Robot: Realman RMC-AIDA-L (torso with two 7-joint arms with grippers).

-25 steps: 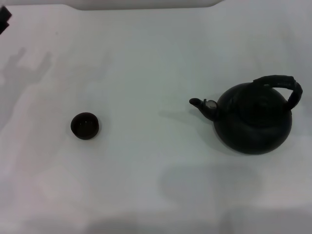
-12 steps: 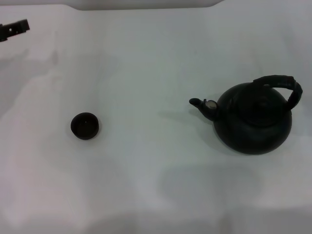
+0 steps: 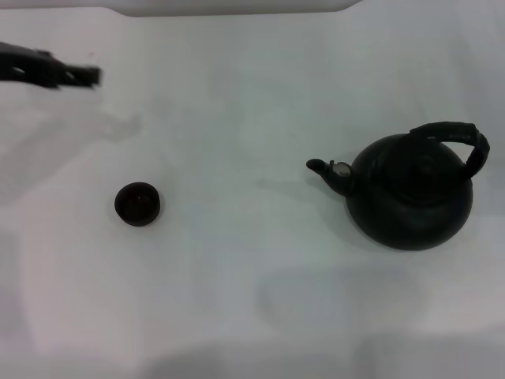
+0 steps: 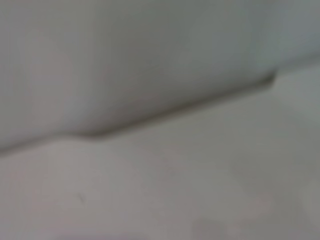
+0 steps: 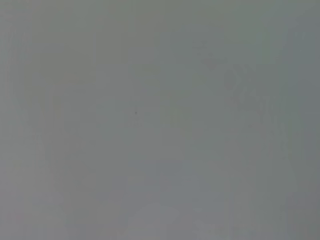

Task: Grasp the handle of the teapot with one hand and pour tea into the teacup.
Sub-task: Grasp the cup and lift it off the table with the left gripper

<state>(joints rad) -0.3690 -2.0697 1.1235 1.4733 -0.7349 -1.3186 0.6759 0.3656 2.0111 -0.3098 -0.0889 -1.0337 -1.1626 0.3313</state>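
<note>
The round matte black teapot [image 3: 410,193] stands upright at the right of the white table. Its short spout [image 3: 325,170] points left toward the teacup. The thick black arched handle [image 3: 454,136] spans its top. The small dark teacup [image 3: 138,203] stands upright at the left, far from the teapot. My left gripper [image 3: 71,75] reaches in from the left edge, above and behind the teacup and well apart from it. My right gripper is out of view. The right wrist view shows only blank surface.
The white table [image 3: 252,95] ends at a far edge near the top of the head view. The left wrist view shows a dark seam [image 4: 165,112] between two pale surfaces.
My left gripper has come further into the head view from the upper left, moving right and slightly down. The teapot and the teacup have not moved.
</note>
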